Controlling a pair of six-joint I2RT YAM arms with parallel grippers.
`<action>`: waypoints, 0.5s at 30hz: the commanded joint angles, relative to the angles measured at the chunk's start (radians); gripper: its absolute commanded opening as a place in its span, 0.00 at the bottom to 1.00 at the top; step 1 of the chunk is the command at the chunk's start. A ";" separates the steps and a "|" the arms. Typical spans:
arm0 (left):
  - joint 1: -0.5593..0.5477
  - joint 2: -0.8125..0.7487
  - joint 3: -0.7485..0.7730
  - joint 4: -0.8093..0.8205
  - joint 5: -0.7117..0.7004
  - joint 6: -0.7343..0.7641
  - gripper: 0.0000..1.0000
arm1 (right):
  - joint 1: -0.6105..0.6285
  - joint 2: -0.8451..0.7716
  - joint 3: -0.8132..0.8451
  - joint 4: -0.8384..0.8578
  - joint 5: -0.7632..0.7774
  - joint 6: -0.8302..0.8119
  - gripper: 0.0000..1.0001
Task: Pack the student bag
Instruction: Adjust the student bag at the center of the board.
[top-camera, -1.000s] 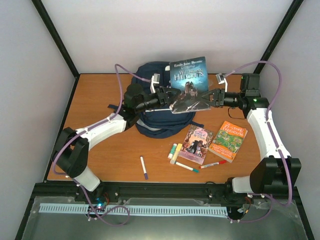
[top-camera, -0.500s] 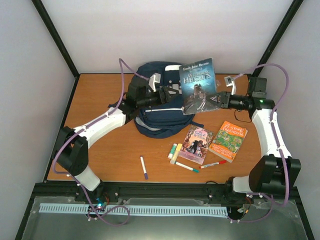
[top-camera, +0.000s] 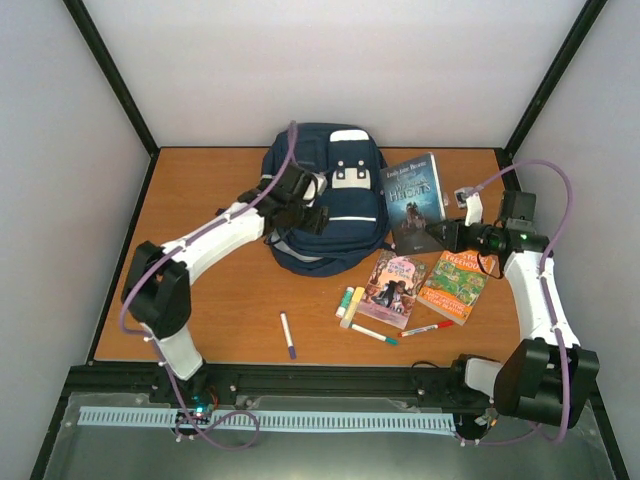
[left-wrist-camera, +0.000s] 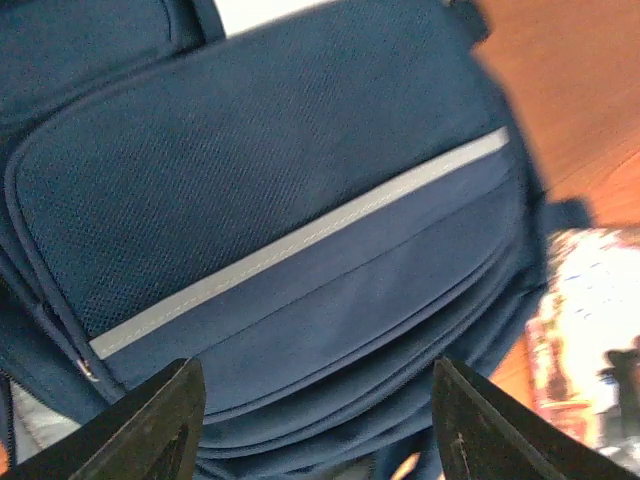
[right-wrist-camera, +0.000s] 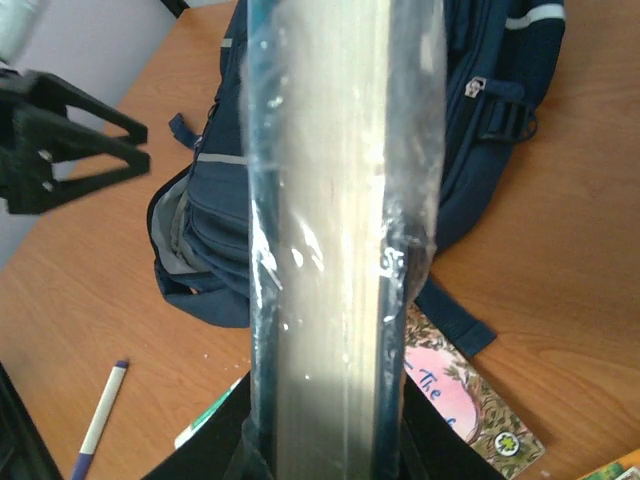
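The bag lies flat, long axis near-to-far (pocket end nearest); my left gripper gapes empty, right gripper clamps a book.

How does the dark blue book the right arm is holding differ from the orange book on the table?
The dark blue book is clamped in the right gripper, raised; the orange book lies flat on the table, untouched. The dark blue book has a sombre cover under clear plastic; the orange book is bright. Both are closed.
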 joint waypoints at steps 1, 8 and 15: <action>-0.020 0.105 0.103 -0.198 -0.225 0.153 0.64 | -0.022 -0.016 0.000 0.119 -0.074 -0.064 0.03; 0.093 0.246 0.247 -0.318 -0.288 -0.105 0.64 | -0.079 -0.002 -0.010 0.116 -0.128 -0.051 0.03; 0.183 0.296 0.266 -0.267 -0.045 -0.198 0.67 | -0.119 0.013 -0.013 0.110 -0.164 -0.047 0.03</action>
